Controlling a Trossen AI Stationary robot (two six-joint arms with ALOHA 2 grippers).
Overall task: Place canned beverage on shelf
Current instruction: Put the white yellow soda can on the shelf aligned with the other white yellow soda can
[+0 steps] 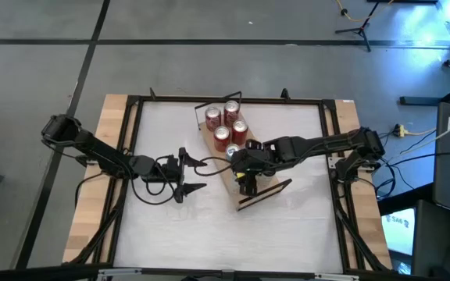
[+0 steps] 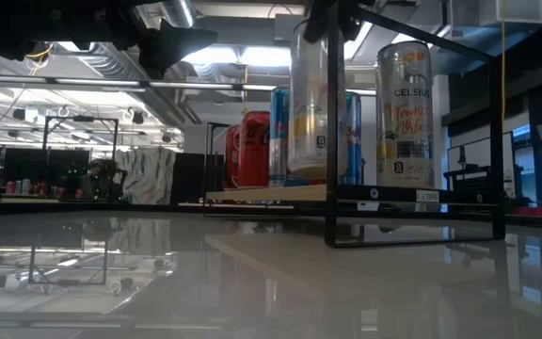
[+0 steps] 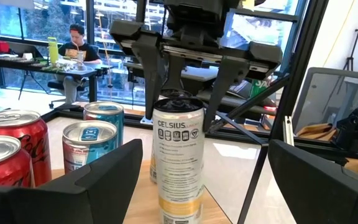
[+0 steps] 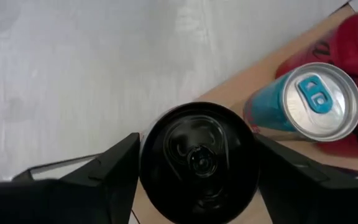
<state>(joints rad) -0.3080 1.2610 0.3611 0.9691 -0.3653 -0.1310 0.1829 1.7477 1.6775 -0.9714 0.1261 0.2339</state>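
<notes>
The shelf (image 1: 226,168) is a light-wood board with black wire rails, lying slantwise on the white table. Several red and teal cans (image 1: 225,125) stand on its far end. A white Celsius can with a black top (image 3: 178,162) is held upright just above the board nearer the middle; it also shows in the low view (image 2: 309,104). My right gripper (image 1: 244,179) is above it, pointing down, shut on its top. My left gripper (image 1: 194,172) is open and empty, well above the table just left of the shelf, facing the can. My right gripper pinches the Celsius can at its black top rim (image 4: 143,163) between its two fingers, one on each side. The fingers (image 3: 149,87) come from above, pointing down. The can hangs upright, and its bottom is just above the shelf board (image 3: 138,199).
A teal can (image 4: 316,102) and red cans (image 3: 11,137) stand close beside the held can. Another Celsius can (image 2: 405,113) stands on the shelf too. The shelf's black wire rail (image 2: 332,122) rises at the board's end. Bare white tabletop (image 1: 170,226) lies toward the near edge.
</notes>
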